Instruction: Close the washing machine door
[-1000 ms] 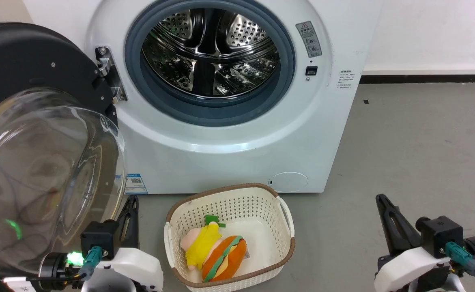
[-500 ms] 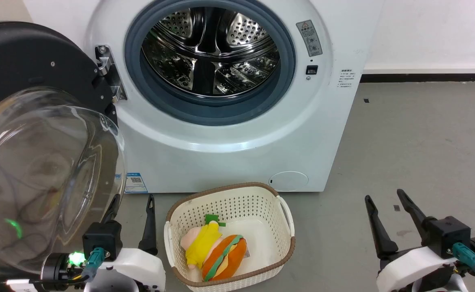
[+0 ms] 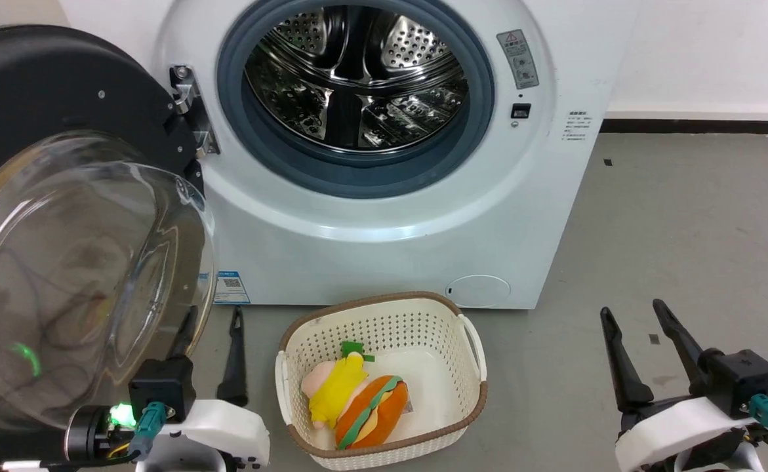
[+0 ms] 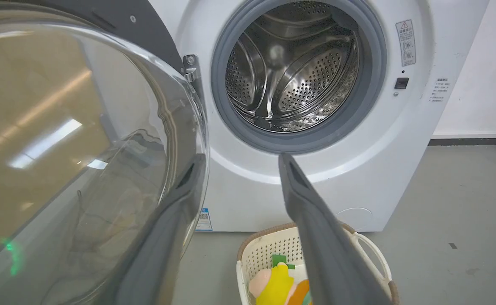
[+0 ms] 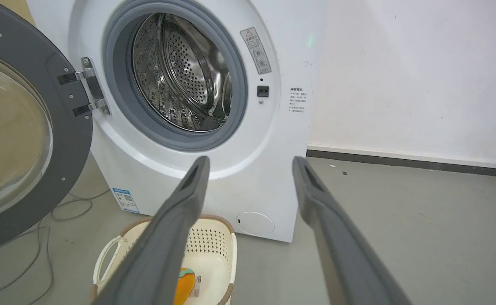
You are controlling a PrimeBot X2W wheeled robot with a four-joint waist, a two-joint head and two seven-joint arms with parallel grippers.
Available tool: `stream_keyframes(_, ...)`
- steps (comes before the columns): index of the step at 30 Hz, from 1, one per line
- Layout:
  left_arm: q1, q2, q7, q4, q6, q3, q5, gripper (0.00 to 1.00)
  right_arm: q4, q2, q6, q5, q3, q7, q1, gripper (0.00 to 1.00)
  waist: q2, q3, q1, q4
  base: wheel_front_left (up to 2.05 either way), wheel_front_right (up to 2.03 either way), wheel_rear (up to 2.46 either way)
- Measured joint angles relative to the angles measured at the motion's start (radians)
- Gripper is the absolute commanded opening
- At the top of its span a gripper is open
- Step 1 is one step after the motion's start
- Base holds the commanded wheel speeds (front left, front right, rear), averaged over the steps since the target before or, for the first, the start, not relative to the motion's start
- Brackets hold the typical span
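The large round washing machine door (image 3: 82, 249), with a glossy black rim around a clear bulging glass bowl, hangs swung wide on its metal hinge (image 3: 190, 108) at the left of the big white front-loading washing machine (image 3: 384, 242). The grey rubber gasket (image 3: 357, 180) and perforated steel drum (image 3: 357, 85) are fully exposed, so I judge the closing has not begun: the whole swing and the latching remain.

The left gripper (image 3: 213, 313) sits low in front of the machine's left corner, its two dark fingers spread and empty. One finger lies at the lower edge of the glass bowl, and whether it touches I cannot tell. The right gripper (image 3: 631, 308), off the machine's right front corner, is likewise spread and holds nothing.

Just in front of the machine stands a cream perforated plastic basket (image 3: 384, 303) with two soft plush toys (image 3: 351, 400) inside. The machine rests on a smooth grey floor (image 3: 685, 229). A plain white wall (image 3: 705, 52) with a dark skirting strip (image 3: 705, 126) runs behind it, to its right.
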Motion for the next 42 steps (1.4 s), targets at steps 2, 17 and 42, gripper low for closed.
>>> stream_keyframes(2, -0.002, 0.0, -0.006, -0.007, 0.0, -0.002, -0.001, 0.0, -0.001, 0.0, 0.0, 0.007, -0.003, -0.005, 0.0, 1.0, 0.0, 0.001, 0.0, 0.009, 0.0, 0.0, 0.0)
stream_keyframes(17, -0.065, 0.0, -0.044, -0.16, -0.025, 0.098, -0.102, 0.0, -0.014, 0.0, 0.0, 0.055, -0.025, -0.044, 0.012, 1.0, 0.0, 0.019, 0.0, 0.123, 0.0, 0.0, 0.0)
stream_keyframes(42, -0.378, 0.183, 0.019, -0.09, -0.095, 0.407, -0.455, 0.0, -0.018, 0.0, 0.0, 0.103, -0.078, -0.096, 0.025, 1.0, 0.0, 0.072, 0.0, 0.283, 0.0, 0.0, 0.0)
